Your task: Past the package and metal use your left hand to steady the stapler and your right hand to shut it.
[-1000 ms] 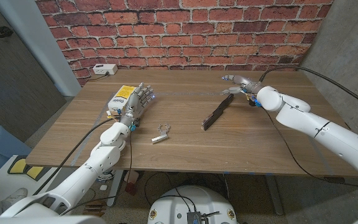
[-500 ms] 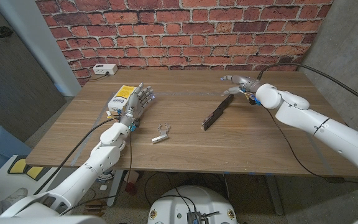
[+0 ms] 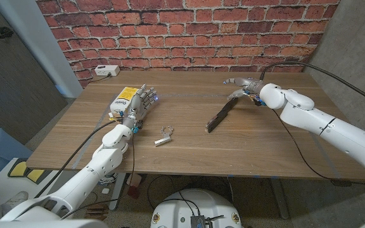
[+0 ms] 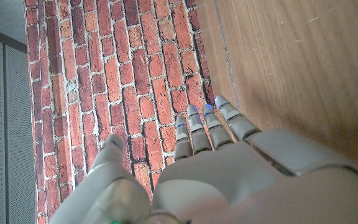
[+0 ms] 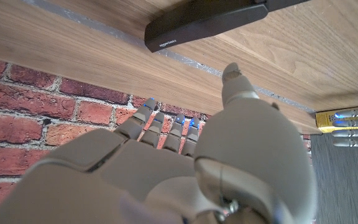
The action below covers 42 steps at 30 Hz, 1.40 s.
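A long black stapler (image 3: 221, 114) lies opened out on the table right of centre; in the right wrist view the stapler (image 5: 207, 22) lies just beyond my fingertips. My right hand (image 3: 244, 86) hovers at its far end, fingers spread and holding nothing; I cannot tell if it touches. My right hand (image 5: 185, 168) shows from behind at the wrist. My left hand (image 3: 139, 104) stands upright with fingers apart beside the yellow package (image 3: 123, 99), well left of the stapler. My left hand (image 4: 229, 174) holds nothing. A small metal piece (image 3: 164, 138) lies between hand and stapler.
A white box (image 3: 107, 71) with a cable sits at the table's back left corner. The brick wall (image 3: 189, 31) rises right behind the far edge. A black cable (image 3: 296, 66) arcs over the right arm.
My right hand and forearm have drifted slightly to the left over the stapler's far end. My left hand, the package and the metal piece have not moved.
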Each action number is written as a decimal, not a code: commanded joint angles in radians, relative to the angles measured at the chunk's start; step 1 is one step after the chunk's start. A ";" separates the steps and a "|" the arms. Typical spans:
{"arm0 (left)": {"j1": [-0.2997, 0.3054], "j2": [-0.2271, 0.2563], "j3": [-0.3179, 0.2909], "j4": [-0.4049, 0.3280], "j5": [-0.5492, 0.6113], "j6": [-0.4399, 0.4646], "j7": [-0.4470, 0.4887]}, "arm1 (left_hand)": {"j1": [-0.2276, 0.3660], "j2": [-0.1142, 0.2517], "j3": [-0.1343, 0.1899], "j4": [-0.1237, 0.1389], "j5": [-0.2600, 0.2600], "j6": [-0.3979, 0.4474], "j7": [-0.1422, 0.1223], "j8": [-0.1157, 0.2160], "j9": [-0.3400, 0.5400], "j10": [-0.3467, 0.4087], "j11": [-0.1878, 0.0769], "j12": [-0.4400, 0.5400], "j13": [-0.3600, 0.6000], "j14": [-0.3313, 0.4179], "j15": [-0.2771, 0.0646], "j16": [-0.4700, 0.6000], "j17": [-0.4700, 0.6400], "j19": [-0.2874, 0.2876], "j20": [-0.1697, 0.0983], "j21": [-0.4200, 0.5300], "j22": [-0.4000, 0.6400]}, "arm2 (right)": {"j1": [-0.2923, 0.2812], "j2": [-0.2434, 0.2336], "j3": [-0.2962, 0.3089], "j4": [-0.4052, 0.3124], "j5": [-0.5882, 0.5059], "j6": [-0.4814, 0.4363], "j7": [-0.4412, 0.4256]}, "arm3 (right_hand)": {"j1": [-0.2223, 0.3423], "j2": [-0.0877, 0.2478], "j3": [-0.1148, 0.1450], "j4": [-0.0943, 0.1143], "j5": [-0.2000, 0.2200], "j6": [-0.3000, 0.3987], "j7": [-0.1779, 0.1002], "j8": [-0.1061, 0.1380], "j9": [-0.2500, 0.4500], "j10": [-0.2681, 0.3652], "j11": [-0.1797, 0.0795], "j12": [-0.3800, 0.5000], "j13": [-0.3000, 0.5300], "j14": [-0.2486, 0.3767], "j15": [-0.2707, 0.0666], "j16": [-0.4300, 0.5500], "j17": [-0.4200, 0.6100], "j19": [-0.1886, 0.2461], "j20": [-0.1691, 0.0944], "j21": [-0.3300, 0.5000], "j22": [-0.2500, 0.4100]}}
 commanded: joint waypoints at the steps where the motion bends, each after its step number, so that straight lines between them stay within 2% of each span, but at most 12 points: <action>1: 0.006 -0.010 -0.001 0.002 -0.003 -0.012 0.006 | 0.001 0.009 -0.002 0.001 0.005 0.006 0.007 -0.001 0.002 -0.005 -0.001 -0.003 0.003 -0.007 -0.014 -0.005 0.004 -0.003 -0.008 -0.005 0.002 | 0.029 0.006 -0.036 -0.009 -0.097 -0.012 0.057 | 0.018 0.000 0.011 0.001 -0.004 0.017 0.000 0.008 0.006 0.019 -0.004 0.008 0.006 0.014 -0.164 0.007 0.005 0.001 -0.040 0.004 0.003; 13: 0.023 -0.016 -0.004 -0.012 -0.006 -0.018 0.022 | -0.009 0.009 -0.007 0.007 0.005 0.009 0.012 -0.001 0.003 -0.006 0.003 -0.004 0.004 -0.009 -0.011 -0.005 0.006 -0.010 -0.004 -0.009 0.002 | 0.029 0.003 -0.042 -0.015 -0.164 -0.011 0.089 | 0.032 0.004 0.014 0.008 -0.006 0.045 -0.005 0.021 0.015 0.041 -0.007 0.017 0.013 0.034 -0.175 0.015 0.007 0.009 -0.044 0.006 0.003; 19: 0.031 -0.016 -0.007 -0.020 -0.007 -0.019 0.030 | -0.015 0.009 -0.010 0.010 0.005 0.014 0.010 0.000 0.003 -0.002 0.001 -0.004 0.004 -0.008 -0.011 -0.005 0.006 -0.013 -0.001 -0.011 0.002 | 0.031 0.007 -0.045 -0.010 -0.189 -0.003 0.104 | 0.040 0.009 0.016 0.012 -0.007 0.059 -0.012 0.028 0.021 0.052 -0.013 0.022 0.019 0.053 -0.176 0.024 0.010 0.037 -0.057 0.014 0.003; 27: 0.046 -0.009 -0.010 -0.036 -0.009 -0.013 0.040 | -0.019 0.009 -0.012 0.013 0.005 0.014 0.008 0.000 0.003 -0.002 -0.001 -0.004 0.004 -0.008 -0.010 -0.005 0.007 -0.017 0.001 -0.013 0.002 | 0.039 0.010 -0.053 -0.004 -0.221 0.008 0.131 | 0.045 0.012 0.016 0.015 -0.007 0.078 -0.012 0.036 0.025 0.063 -0.013 0.027 0.024 0.061 -0.178 0.028 0.013 0.050 -0.062 0.016 0.003; 42: 0.034 -0.029 -0.008 0.006 -0.023 -0.030 0.010 | -0.026 0.009 -0.016 0.017 0.006 0.015 0.008 -0.002 0.003 -0.003 0.002 -0.006 0.004 -0.007 -0.010 -0.005 0.007 -0.017 0.001 -0.013 0.002 | 0.050 0.024 -0.068 0.008 -0.286 0.015 0.164 | 0.068 0.023 0.024 0.012 -0.005 0.099 -0.027 0.046 0.033 0.073 -0.029 0.031 0.032 0.066 -0.184 0.030 0.016 0.057 -0.073 0.013 0.003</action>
